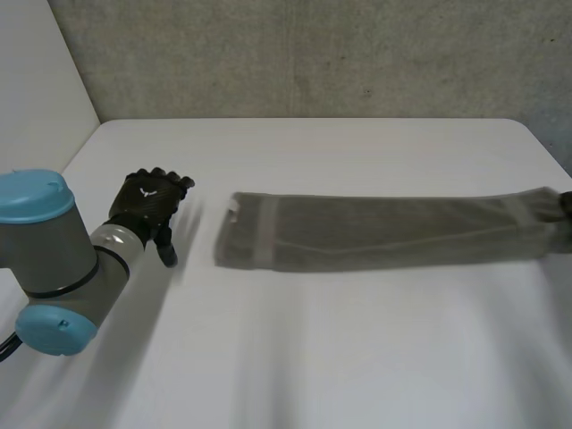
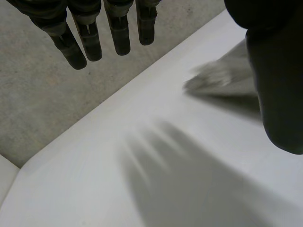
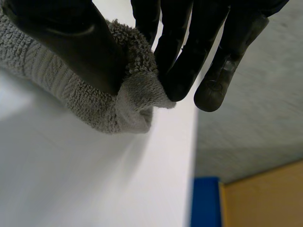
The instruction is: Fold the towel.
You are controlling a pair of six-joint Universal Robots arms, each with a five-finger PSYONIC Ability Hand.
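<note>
A grey terry towel point(image 1: 384, 232) is lying as a long, narrow folded strip across the white table point(image 1: 357, 357), running from near the middle out to the table's right edge. A paler woven band is crossing it close to its left end.

The right hand point(image 3: 71, 42) is gripping the towel's right end at the table's edge. The thumb is pressing down on top of the cloth and the fingers point(image 3: 180, 52) are closing against it from the other side, so the end is bunching into a small roll between them.

The left hand point(image 1: 150, 204) is hovering over bare table just beside the towel's left end, apart from it. Its fingers point(image 2: 94, 33) are hanging straight and slightly spread, with the thumb set off to one side, and they are holding nothing. The left arm point(image 1: 54, 259) is reaching in from the near left corner. A rough grey wall point(image 1: 313, 54) is standing behind the table.
</note>
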